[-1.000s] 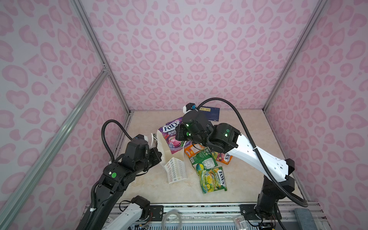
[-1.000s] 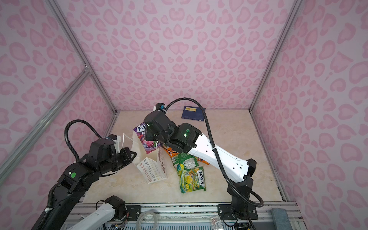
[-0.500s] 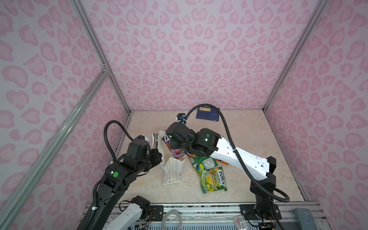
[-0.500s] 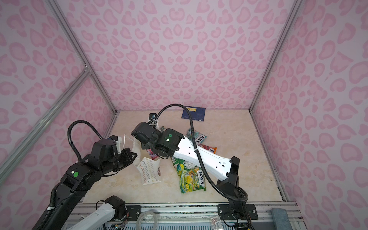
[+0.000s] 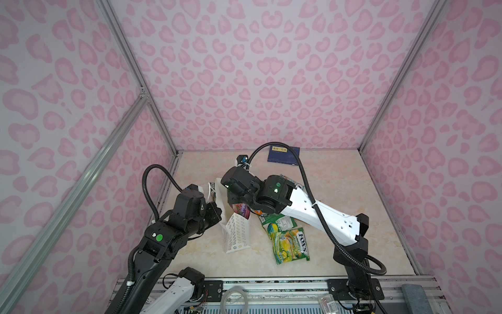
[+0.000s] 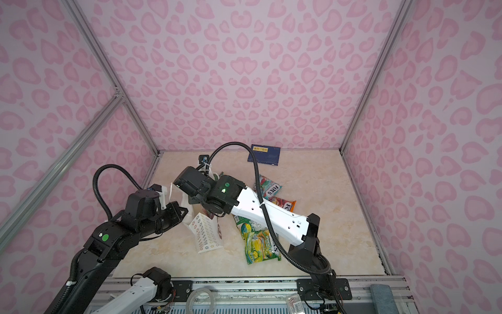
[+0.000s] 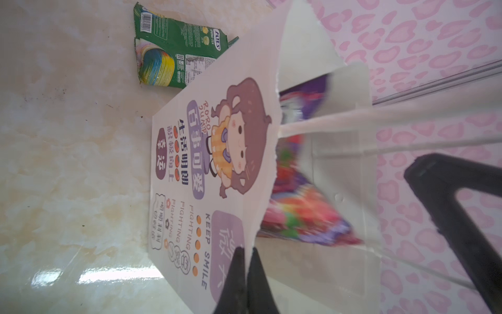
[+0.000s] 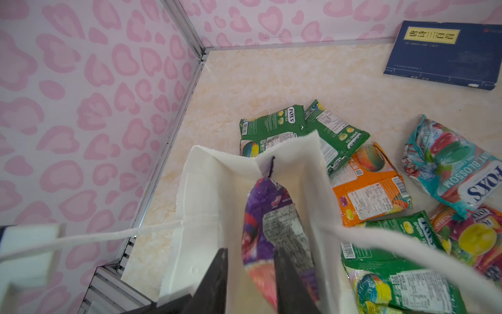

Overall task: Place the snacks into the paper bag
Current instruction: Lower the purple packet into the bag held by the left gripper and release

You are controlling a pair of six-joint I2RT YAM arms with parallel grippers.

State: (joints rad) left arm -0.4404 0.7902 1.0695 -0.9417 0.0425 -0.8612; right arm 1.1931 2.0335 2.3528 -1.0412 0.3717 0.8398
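Nearest the robot's base, a yellow-green FOX'S pouch (image 5: 290,246) lies flat on the marbled tabletop (image 5: 339,190), overlapping a green Spring Tea pouch (image 5: 278,221) just beyond it. Beside them the paper bag (image 5: 235,233) stands slightly tilted with its mouth open. The left gripper (image 7: 246,248) has its fingers closed on the rim of the cartoon-printed wall, holding the mouth apart.

The right gripper (image 8: 250,251) hangs over the opening between the white cord handles (image 7: 353,119). Its jaws stand apart. The purple pouch (image 8: 260,206) is end-down inside the bag, blurred, with one finger in front of it and nothing visibly squeezing it. I judge the step in hand to be the release of this pouch into the bag.

Past the bag, at least six snacks lie outside it, among them an orange pouch (image 8: 366,187), a teal Mint Blossom pouch (image 8: 448,163) and a red-yellow fruit pouch (image 8: 472,236). Against the far wall lies a dark blue card with a gold label (image 5: 284,156), which is not a snack.

The task looks less than half done. The next move calls for lifting the right gripper straight out so it does not snag a handle. Then it must pinch an edge of one of the flat, glossy pouches, since the overlapping ones could drag a neighbour along. Meanwhile the left's pinch should steady the bag.
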